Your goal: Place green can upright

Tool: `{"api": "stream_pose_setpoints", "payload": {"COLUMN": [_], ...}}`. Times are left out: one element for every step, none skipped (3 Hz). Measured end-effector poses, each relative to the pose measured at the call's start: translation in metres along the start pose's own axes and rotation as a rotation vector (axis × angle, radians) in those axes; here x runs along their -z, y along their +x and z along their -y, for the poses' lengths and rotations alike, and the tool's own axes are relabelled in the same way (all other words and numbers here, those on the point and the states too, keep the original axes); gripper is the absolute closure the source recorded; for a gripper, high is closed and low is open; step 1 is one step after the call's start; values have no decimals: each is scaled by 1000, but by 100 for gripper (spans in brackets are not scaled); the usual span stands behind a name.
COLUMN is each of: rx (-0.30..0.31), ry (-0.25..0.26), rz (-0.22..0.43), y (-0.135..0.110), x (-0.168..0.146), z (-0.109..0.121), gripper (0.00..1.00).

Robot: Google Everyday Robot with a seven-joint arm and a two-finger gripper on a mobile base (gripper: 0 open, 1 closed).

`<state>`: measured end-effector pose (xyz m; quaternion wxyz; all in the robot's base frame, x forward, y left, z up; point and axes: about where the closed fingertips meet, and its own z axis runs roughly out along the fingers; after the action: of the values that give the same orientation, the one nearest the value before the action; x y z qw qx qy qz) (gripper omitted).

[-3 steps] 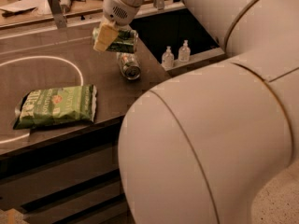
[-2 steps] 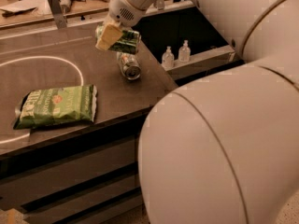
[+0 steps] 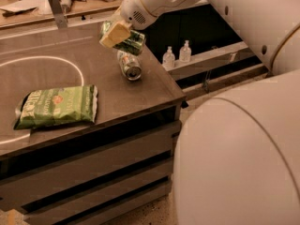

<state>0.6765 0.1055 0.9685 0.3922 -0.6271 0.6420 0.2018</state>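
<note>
The gripper (image 3: 119,35), above the pale silver can (image 3: 130,64), holds the small green aluminium can (image 3: 134,42) tilted between closed fingers (image 3: 114,33). Next, it likely needs turning upright and lowering onto the desk (image 3: 108,95).

Dark drawered counter (image 3: 133,93), speckled floor (image 3: 151,216)

text: none readable | chip bag (image 3: 58,107), green can (image 3: 131,42): lettering too blurred

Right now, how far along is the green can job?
Done: the gripper grips the green can, lifted off the table. In hand: the can hangs tilted near the paler can lying on its side. Left: turn it upright, set it down, release.
</note>
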Motion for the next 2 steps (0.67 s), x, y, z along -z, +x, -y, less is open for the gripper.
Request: {"api": "stream_pose_setpoints", "payload": {"rx": [2, -9], "ry": [6, 11], "rz": [57, 133], "y": [-2, 2], "x": [5, 14], "z": [2, 3], "gripper": [100, 100]}}
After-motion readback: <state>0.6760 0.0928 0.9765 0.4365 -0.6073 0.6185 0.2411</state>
